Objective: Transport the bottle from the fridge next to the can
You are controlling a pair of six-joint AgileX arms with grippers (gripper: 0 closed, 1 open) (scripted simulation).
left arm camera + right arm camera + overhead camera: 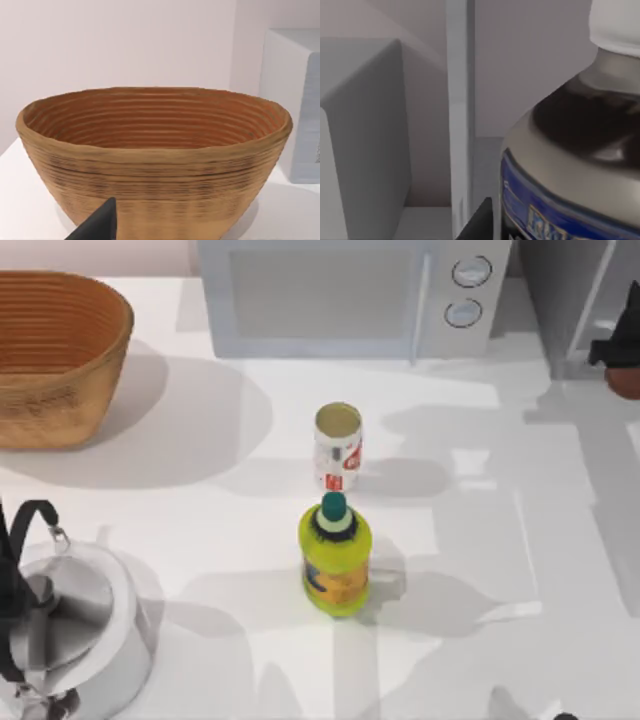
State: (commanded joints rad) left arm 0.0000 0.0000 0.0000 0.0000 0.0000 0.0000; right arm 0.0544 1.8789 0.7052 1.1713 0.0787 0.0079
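Two bottles matter: the yellow-green bottle (335, 560) is standing just before the can (338, 447) mid-table, while the dark bottle (570, 165) is sitting close to the right end effector (612, 352) at the fridge (575, 300). Grip state: cannot tell. Transport to the can likely comes next.

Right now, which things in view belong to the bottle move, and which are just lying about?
Job: bottle close before the right wrist camera, fridge, can.
Lying about: yellow-green bottle, basket, microwave, kettle.
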